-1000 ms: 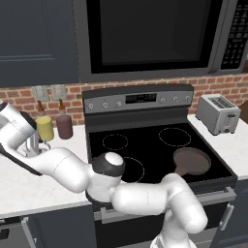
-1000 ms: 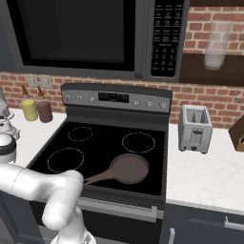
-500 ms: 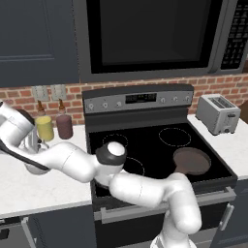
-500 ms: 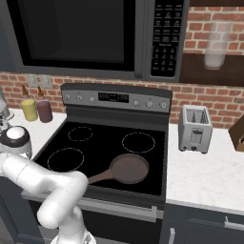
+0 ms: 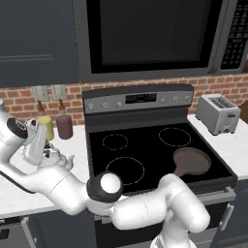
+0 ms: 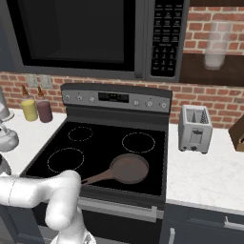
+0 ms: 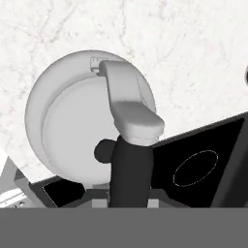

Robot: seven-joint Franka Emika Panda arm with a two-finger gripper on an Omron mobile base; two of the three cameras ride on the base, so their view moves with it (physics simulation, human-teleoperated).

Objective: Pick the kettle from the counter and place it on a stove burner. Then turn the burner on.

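Figure: claw at the kettle. In the hand view I look down on the kettle [image 7: 92, 121], its black handle running toward 6 o'clock under my claw [image 7: 128, 186]; the fingertips are hidden beneath it, so I cannot tell whether they grip the handle. The kettle appears to be over the countertop [image 7: 193, 58], beside the cooktop edge. In the left base view the arm covers it at 9 o'clock.

Risks, as I judge them: a loose hold on the handle could let the kettle swing or drop; the pan [image 5: 192, 161] lies close to the wide burner [image 5: 125, 170], so a careless placement could strike it.
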